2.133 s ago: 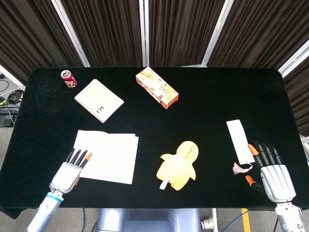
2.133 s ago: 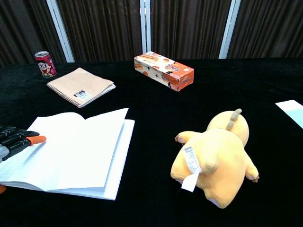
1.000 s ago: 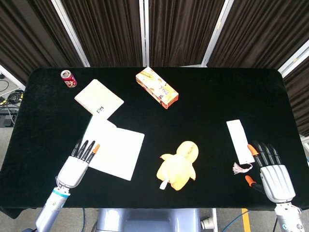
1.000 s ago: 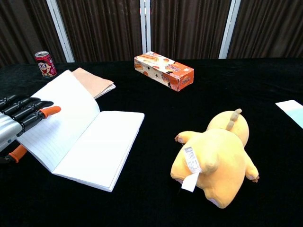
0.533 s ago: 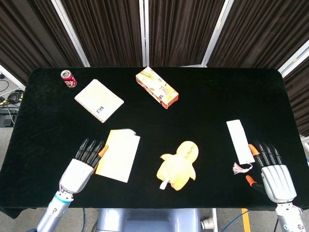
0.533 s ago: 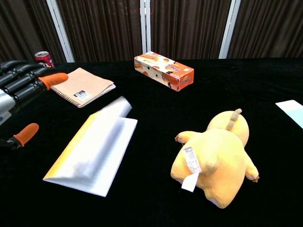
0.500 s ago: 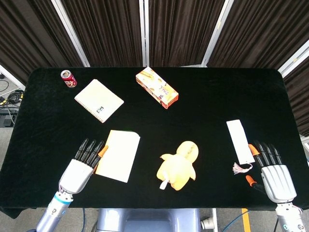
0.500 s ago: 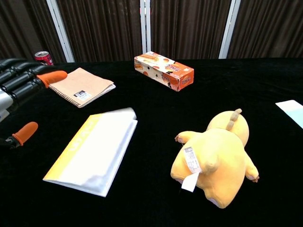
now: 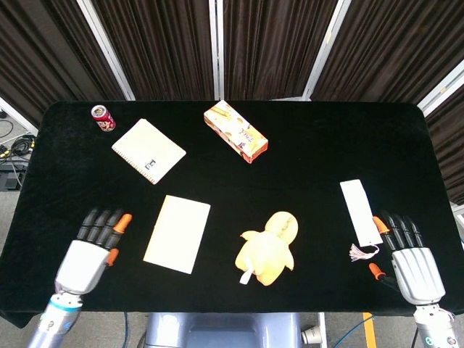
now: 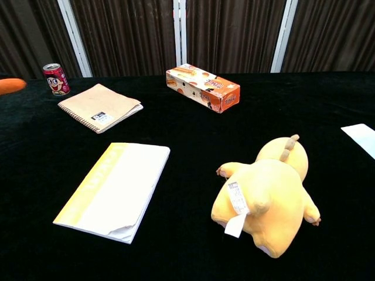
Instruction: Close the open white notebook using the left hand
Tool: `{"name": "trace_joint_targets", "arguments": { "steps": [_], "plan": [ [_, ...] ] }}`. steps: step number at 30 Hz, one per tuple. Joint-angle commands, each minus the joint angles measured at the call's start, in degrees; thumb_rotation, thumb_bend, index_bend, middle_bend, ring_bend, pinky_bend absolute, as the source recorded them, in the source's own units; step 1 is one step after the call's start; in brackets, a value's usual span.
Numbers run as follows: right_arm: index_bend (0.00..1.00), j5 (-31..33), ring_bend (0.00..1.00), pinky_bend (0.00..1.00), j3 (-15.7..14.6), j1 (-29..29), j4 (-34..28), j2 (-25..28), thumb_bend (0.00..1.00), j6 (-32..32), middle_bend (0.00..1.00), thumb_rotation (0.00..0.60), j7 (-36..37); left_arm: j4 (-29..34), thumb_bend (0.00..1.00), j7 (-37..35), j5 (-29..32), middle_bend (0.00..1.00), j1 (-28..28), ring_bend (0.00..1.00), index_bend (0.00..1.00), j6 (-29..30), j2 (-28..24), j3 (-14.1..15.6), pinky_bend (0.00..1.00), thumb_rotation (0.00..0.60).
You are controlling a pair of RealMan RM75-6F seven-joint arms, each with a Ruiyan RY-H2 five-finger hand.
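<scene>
notebook: the white notebook point(image 9: 177, 233) lies shut and flat on the black table point(image 9: 304, 145), its cover pale with a yellow band along the spine edge; one near corner of the cover looks slightly lifted in the chest view.

left hand: the left hand point(image 9: 90, 246) hovers empty, fingers straight and a little apart, holding nothing. Only an orange fingertip shows at the far left edge of the chest view.

notebook from the left hand: just to the hand's right and clear of it, a strip of bare table between them. It is not touching the fingers.

long axis: the notebook runs away from the robot with a slight tilt, far end leaning right, roughly parallel to the left hand's fingers.

nearer hand: the left by far; the stuffed dinosaur point(image 9: 268, 248) lies between the notebook and the right side.

right hand: the right hand point(image 9: 407, 255) rests open at the near right of the table, fingers spread, its fingertips just beside a white bookmark point(image 9: 360, 211) with a tassel; it holds nothing.

task state: judging by the flat cover, the closing looks done; at most a press on the raised corner would remain, a short reach to the hand's right.

beyond the left hand: a tan spiral pad point(image 9: 148, 150), a red can point(image 9: 102, 117) and an orange box point(image 9: 235, 131), all well apart from it.
</scene>
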State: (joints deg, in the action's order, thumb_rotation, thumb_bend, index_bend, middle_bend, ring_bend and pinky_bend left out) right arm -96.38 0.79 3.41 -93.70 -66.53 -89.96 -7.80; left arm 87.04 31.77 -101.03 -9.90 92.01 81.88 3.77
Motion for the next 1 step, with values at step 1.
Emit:
{"name": "trace_joint_targets", "arguments": {
  "steps": [1],
  "plan": [
    [0.00,-0.5,0.00,0.00,-0.2,0.0,-0.1,-0.1,0.10,-0.2,0.00,0.600,-0.3,3.7,0.26,-4.5,3.9,0.00,3.0,0.00,0.00,1.3,-4.8,0.7,0.00,0.600]
  ]
}}
